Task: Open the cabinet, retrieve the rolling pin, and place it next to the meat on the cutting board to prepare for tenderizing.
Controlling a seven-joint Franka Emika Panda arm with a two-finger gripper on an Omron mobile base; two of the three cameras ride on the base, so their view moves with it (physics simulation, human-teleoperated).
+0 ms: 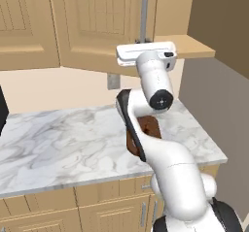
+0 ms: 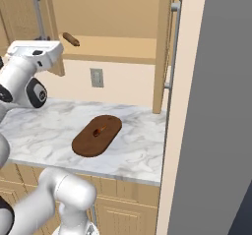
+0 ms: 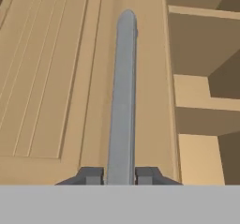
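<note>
Fingers (image 3: 120,175) of mine are clamped on the cabinet (image 3: 51,78) door's grey bar handle (image 3: 123,92), doors swung open. Rolling pin (image 2: 71,39) lies on the shelf; fetching it to the meat (image 2: 100,130) on the cutting board (image 2: 83,145) remains

The swung-out cabinet door (image 1: 104,27) is standing before the arm; beyond its edge, the shelf opening (image 2: 113,42) is lying unobstructed around the rolling pin (image 2: 71,39).
</note>
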